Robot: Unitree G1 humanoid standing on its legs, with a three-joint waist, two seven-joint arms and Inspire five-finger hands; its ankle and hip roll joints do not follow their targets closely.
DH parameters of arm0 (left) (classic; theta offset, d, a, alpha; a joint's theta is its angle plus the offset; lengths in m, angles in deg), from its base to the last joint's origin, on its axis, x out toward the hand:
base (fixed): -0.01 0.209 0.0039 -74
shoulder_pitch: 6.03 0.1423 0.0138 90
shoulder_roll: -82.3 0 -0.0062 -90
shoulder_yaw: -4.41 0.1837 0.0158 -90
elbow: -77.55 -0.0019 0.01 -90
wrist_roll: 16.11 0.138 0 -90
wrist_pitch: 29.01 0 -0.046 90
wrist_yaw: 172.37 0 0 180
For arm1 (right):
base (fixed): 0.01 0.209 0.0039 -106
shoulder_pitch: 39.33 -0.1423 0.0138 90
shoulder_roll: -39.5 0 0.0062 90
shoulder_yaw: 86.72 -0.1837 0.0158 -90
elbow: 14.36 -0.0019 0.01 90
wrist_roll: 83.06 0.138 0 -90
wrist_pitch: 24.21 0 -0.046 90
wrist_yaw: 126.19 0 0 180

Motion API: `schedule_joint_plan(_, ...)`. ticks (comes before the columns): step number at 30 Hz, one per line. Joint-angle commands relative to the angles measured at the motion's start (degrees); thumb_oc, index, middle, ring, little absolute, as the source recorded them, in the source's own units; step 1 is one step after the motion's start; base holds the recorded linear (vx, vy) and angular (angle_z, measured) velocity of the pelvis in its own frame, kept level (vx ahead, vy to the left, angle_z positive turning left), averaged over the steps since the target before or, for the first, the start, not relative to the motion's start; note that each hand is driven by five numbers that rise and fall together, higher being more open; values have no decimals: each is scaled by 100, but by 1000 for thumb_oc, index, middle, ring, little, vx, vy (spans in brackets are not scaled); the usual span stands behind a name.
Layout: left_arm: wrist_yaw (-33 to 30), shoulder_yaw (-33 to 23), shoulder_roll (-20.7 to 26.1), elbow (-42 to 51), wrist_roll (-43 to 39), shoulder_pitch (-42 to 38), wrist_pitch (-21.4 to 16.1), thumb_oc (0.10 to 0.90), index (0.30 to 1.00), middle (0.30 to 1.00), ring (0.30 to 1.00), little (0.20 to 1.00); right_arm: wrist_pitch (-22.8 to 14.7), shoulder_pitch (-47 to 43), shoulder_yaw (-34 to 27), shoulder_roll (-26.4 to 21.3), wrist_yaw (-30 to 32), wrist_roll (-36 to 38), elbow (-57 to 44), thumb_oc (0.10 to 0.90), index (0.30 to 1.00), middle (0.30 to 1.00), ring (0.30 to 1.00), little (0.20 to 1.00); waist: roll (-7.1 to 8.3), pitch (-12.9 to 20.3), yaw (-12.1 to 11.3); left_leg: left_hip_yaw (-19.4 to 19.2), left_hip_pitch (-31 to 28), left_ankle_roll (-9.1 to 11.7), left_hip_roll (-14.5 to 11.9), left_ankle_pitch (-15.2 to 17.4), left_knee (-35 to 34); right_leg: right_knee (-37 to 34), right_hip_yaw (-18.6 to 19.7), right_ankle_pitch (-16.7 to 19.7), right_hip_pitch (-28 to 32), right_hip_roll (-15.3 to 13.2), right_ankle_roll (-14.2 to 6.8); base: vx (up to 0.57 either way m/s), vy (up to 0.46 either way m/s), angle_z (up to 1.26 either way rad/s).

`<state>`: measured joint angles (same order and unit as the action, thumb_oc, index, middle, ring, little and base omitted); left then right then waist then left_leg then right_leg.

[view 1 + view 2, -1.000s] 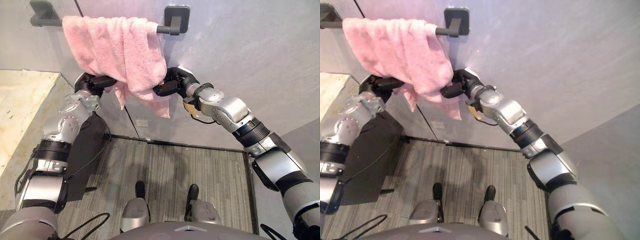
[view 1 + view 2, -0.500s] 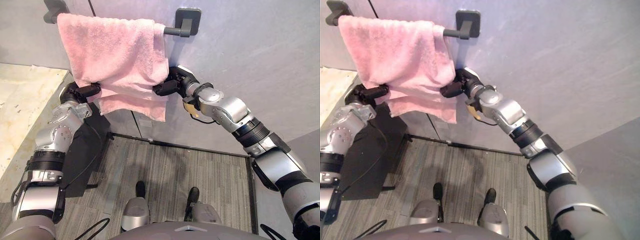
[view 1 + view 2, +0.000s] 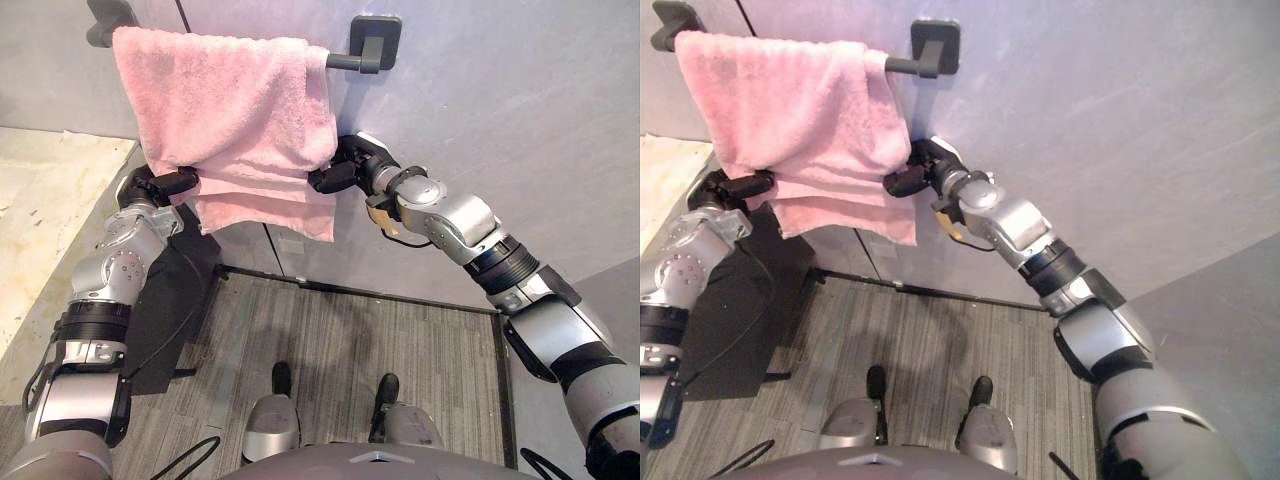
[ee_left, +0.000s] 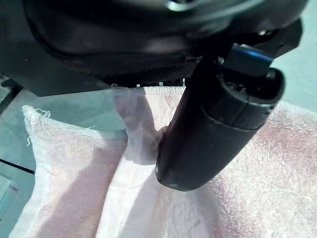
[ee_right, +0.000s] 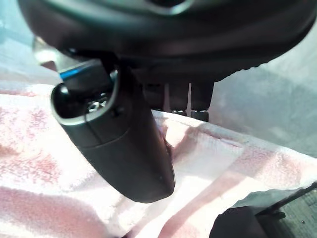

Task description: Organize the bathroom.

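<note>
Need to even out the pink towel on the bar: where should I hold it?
Hold the pink towel by its lower side edges, from both sides, where the left hand and right hand now pinch it; the hem hangs free below the bar.

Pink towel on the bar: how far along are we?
Done: the pink towel hangs over the towel bar. In hand: the left hand and right hand each pinch a lower side. Left: its two layers hang uneven, so level them and let go.
</note>
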<state>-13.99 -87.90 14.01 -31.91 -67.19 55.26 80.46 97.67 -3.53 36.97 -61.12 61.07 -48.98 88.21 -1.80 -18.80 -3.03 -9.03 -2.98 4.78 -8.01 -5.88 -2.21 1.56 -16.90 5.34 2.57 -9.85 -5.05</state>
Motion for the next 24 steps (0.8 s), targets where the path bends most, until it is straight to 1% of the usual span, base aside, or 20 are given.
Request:
schedule_joint_plan(1,-103,-432,190,393,305,-43,-631,400,300,300,300,300,-376,-769,-590,-395,640,-667,365,400,300,300,300,300,-71,731,-188,4,-226,181,-311,651,553,495,317,-448,-316,-664,-525,0,0,0)
schedule_joint_plan(6,-81,-463,192,449,281,-10,-655,400,300,300,300,300,-307,-698,-649,-441,631,-698,337,400,300,300,300,300,-87,672,-163,8,-185,184,-306,645,560,511,358,-448,-362,-666,-526,-8,1,-1)
schedule_joint_plan(10,-132,-488,169,571,268,53,-704,400,300,300,300,300,-183,-610,-680,-469,683,-676,193,400,300,300,300,300,-96,605,-134,-11,-161,189,-312,633,537,498,385,-445,-400,-659,-520,-42,4,-3)
schedule_joint_plan(14,-136,-545,152,658,278,113,-718,400,300,300,300,300,-41,-514,-769,-492,810,-753,-18,400,300,300,300,300,-104,542,-102,-34,-126,186,-309,621,528,504,420,-443,-454,-647,-510,-50,6,-2)
schedule_joint_plan(16,-165,-598,113,674,339,190,-713,400,300,300,300,300,134,-426,-865,-581,1049,-923,-86,400,300,300,300,300,-101,501,-62,-61,-95,183,-304,618,527,518,450,-451,-497,-642,-510,-54,13,-6)
schedule_joint_plan(18,-194,-621,113,684,326,210,-692,400,300,300,300,300,149,-394,-900,-627,1104,-964,-83,400,300,300,300,300,-100,491,-51,-72,-88,180,-303,620,528,523,456,-452,-510,-645,-510,-33,11,-5)
schedule_joint_plan(21,-249,-672,104,718,312,255,-652,400,300,300,300,300,169,-322,-989,-722,947,-965,-127,400,300,300,300,300,-87,483,-23,-83,-77,178,-301,634,538,532,477,-455,-537,-638,-512,0,0,0)
schedule_joint_plan(24,-268,-714,83,792,334,322,-606,400,300,300,300,300,241,-250,-1002,-783,935,-920,-206,400,300,300,300,300,-73,487,-10,-98,-86,175,-302,632,526,516,487,-452,-534,-633,-507,0,0,0)
